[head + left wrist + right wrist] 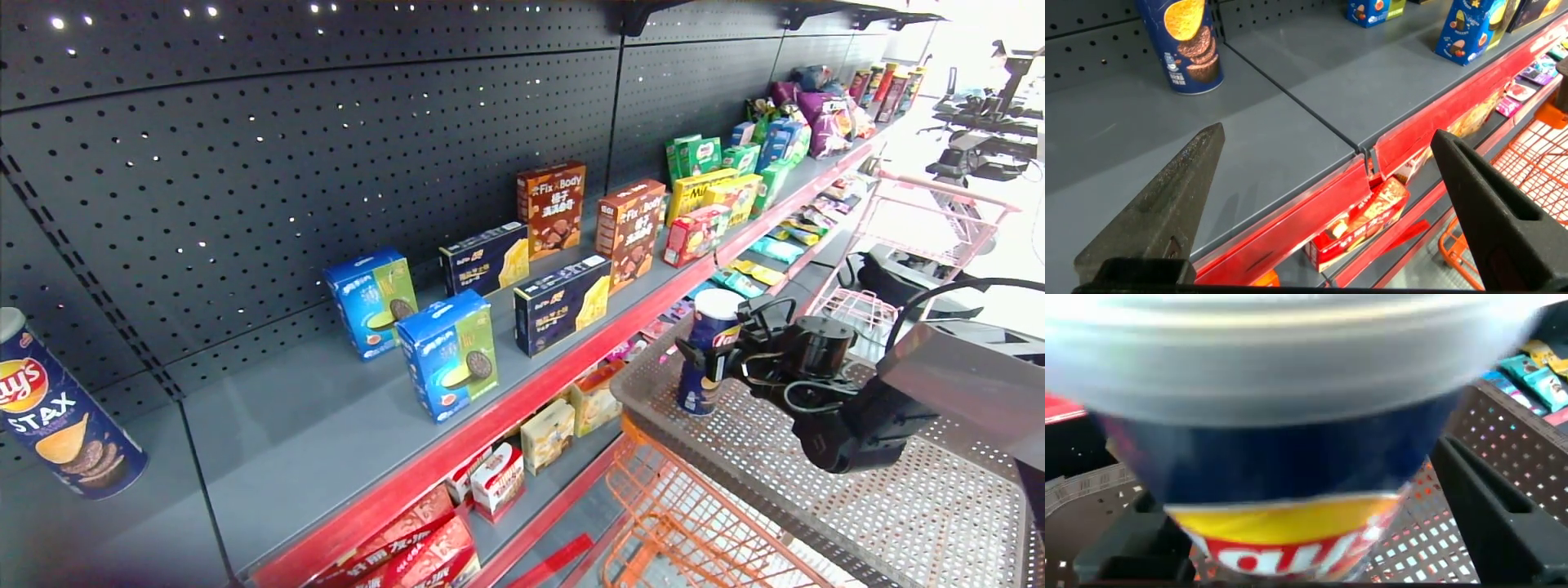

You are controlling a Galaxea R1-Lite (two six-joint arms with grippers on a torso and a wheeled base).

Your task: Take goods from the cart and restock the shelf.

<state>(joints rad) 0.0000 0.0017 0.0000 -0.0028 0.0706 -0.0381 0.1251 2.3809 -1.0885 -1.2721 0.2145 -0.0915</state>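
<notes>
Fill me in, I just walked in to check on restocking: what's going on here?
The robot is restocking. Its right gripper is at a blue chip can standing on the cart's top tray, not yet lifted. Its left gripper hangs over the gray shelf with fingers open and empty. A matching can already stands at that shelf's left.

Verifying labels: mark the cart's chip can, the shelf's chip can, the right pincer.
cart's chip can [718, 304]: head view, lid.
shelf's chip can [57, 416]: head view, label.
right pincer [709, 359]: head view, between fingertips.
</notes>
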